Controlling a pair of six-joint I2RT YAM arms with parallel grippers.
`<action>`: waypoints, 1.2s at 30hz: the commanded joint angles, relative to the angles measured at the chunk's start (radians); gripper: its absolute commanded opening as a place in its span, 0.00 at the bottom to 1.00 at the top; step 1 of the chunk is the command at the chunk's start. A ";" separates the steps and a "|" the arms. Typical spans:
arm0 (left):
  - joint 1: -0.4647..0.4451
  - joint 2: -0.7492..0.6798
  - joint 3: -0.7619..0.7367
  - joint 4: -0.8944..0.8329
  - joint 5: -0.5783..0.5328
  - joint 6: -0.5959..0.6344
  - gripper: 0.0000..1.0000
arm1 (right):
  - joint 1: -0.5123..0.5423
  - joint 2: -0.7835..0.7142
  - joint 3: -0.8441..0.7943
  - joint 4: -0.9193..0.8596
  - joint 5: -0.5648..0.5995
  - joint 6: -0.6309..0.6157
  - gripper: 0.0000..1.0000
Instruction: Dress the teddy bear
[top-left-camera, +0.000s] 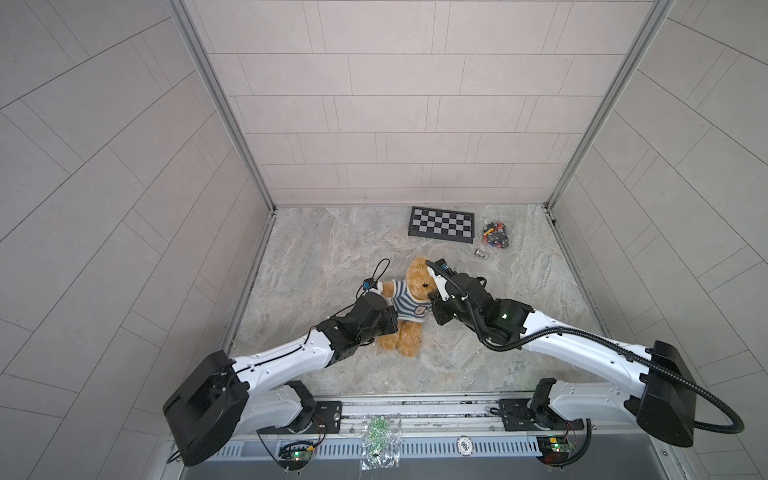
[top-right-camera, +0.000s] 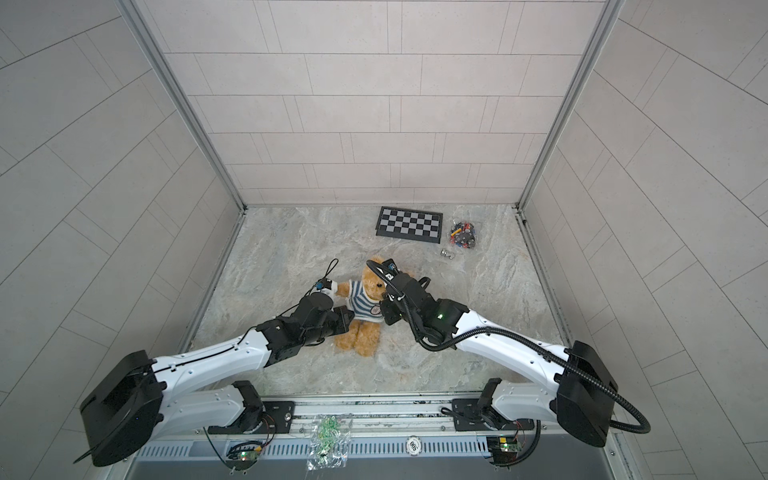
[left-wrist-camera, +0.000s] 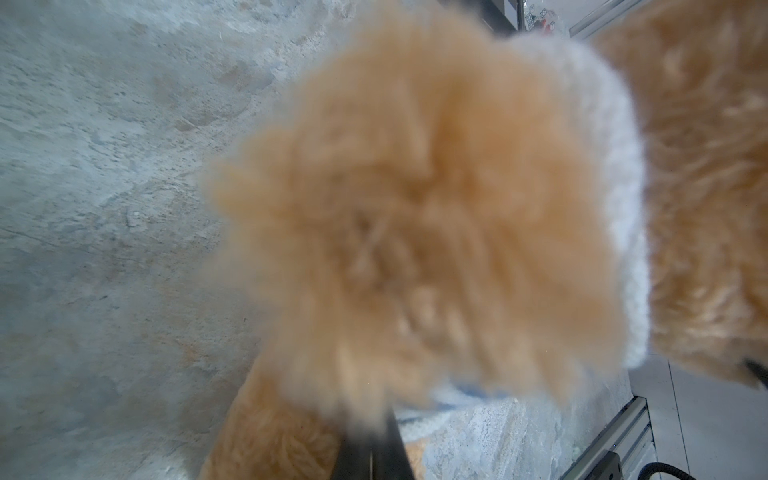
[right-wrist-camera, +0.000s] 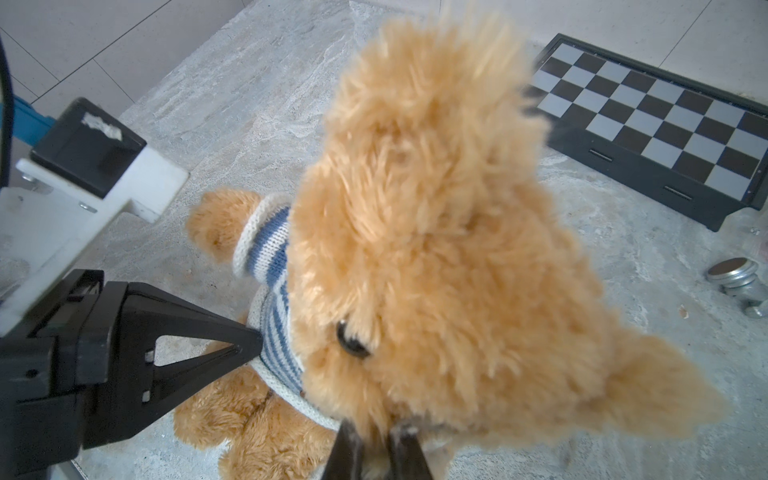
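Teddy bear (top-left-camera: 415, 276) lies face-up on the worktop (top-left-camera: 332, 249), striped sweater (top-left-camera: 405, 305) already on. Left gripper (right-wrist-camera: 255, 345) jaws pressed together at the sweater's side — right gripper (right-wrist-camera: 374, 449) is at the far side, by the neck. Risk: opposed pulls stretch the knit, or fur slips free

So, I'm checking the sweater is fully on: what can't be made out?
- Arm of the teddy bear nearest the right gripper: both top views, behind that gripper.
- What the left gripper pinches: left wrist view, blurred fur.
- Back of the sweater: every view, underneath.
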 joint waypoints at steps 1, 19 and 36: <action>0.007 -0.028 0.011 -0.066 -0.024 0.035 0.06 | 0.001 -0.039 0.004 0.029 0.037 0.008 0.00; 0.034 -0.260 0.058 -0.233 0.035 0.191 0.40 | -0.013 0.031 0.014 0.025 0.062 0.001 0.00; 0.063 0.073 0.156 -0.027 0.092 0.160 0.32 | -0.072 0.086 0.001 0.060 -0.039 0.027 0.15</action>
